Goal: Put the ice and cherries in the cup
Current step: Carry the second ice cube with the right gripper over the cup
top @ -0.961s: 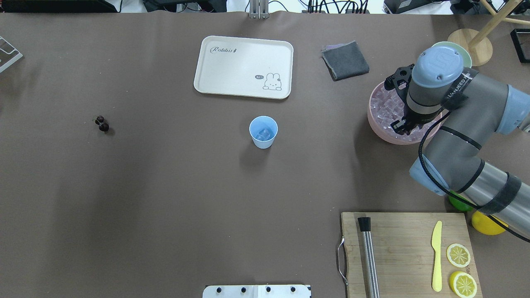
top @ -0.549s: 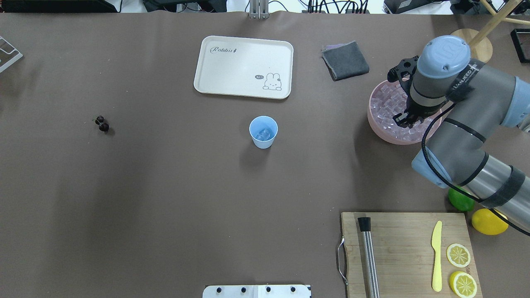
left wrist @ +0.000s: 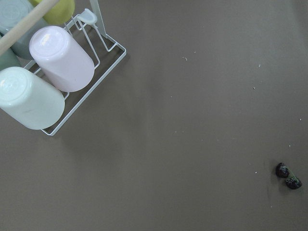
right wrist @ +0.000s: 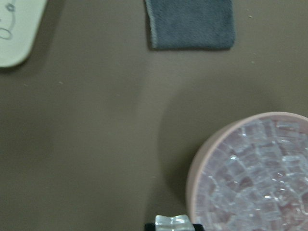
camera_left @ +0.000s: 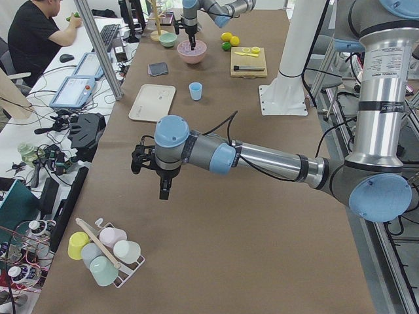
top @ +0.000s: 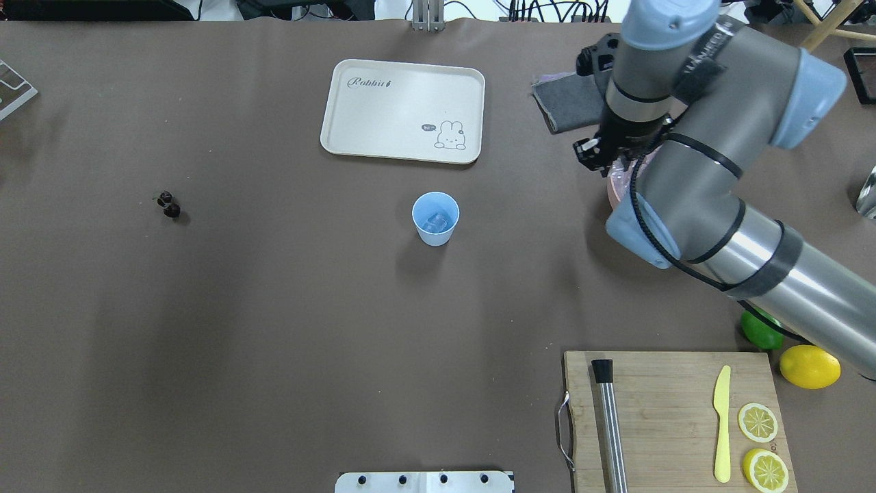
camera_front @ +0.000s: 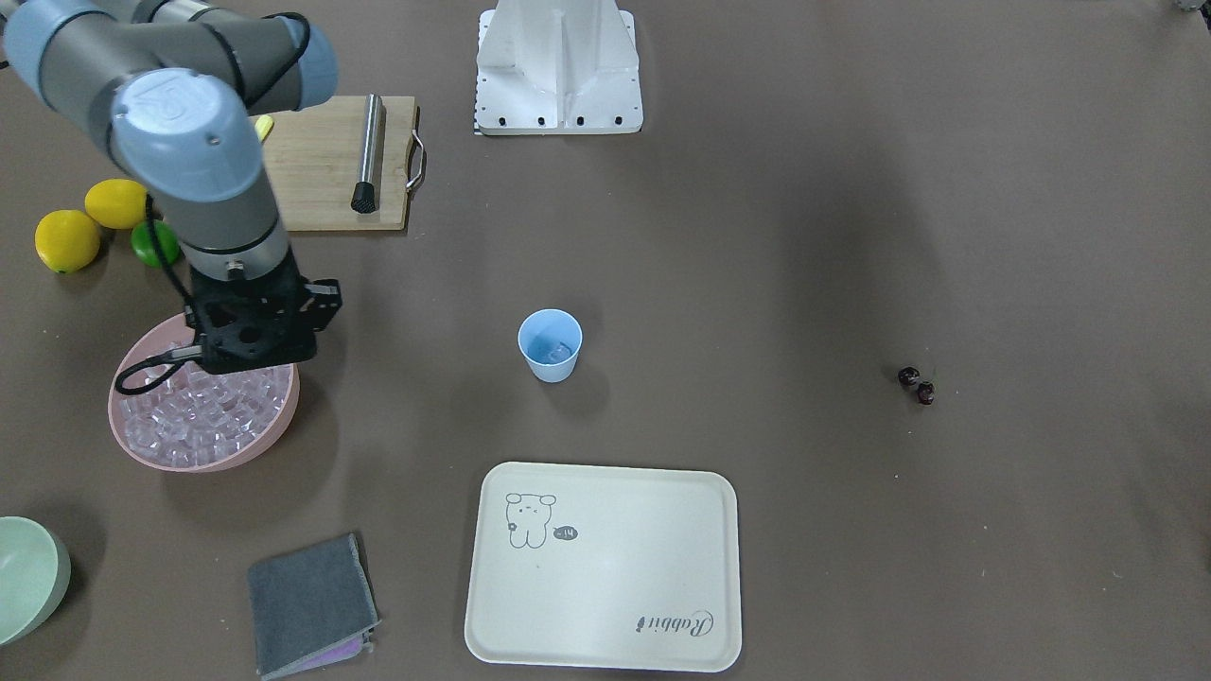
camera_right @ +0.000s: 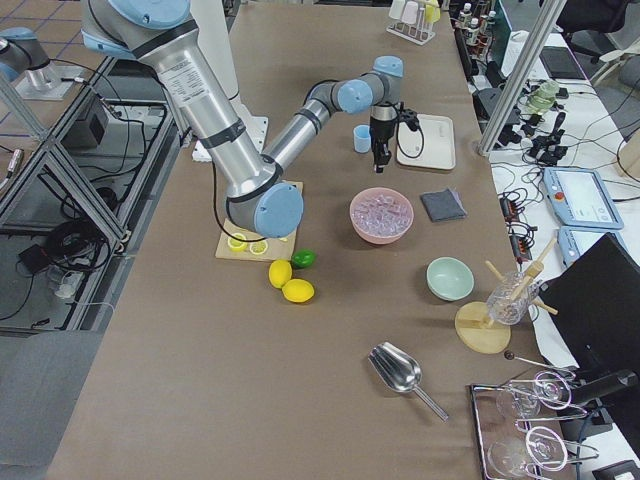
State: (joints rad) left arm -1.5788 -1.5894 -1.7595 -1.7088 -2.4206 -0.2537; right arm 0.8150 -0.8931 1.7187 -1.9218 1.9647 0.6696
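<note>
right hand [top: 590, 154]: pinching one ice cube [right wrist: 169, 223] between its fingertips, as its wrist view shows. Half a second ago it sat low over the heaped ice [camera_front: 203, 411]. Now it is raised, just outside the rim of the pink bowl [camera_front: 227, 461] on the side facing the cup [top: 434, 236].
meaning for the task: by my judgement a fresh cube is fetched; the carry and the drop remain.
pink bowl: just beside and below the hand, full of ice.
cloth [camera_front: 307, 603]: folded, grey, near the bowl on the side away from the robot, off the line to the cup.
path: bare surface [top: 527, 226] between bowl and cup; nothing visible stands in the way.
cup: upright, mid-surface, well apart from the hand, with some ice already inside. It is unmoved over the last second.
tray [top: 404, 109]: cream with a rabbit print, beyond the cup; no obstacle.
board [top: 664, 404]: near the robot's base, bearing a knife, lemon slices and a metal rod; off the route.
cherries [top: 168, 205]: the joined pair lies on the surface far to the robot's left, well apart from the cup. That half of the task is not begun.
left hand [camera_left: 163, 190]: hangs over the far left end, with the cherries at the edge of its wrist view. Whether it is spread or pressed together, I cannot tell.
</note>
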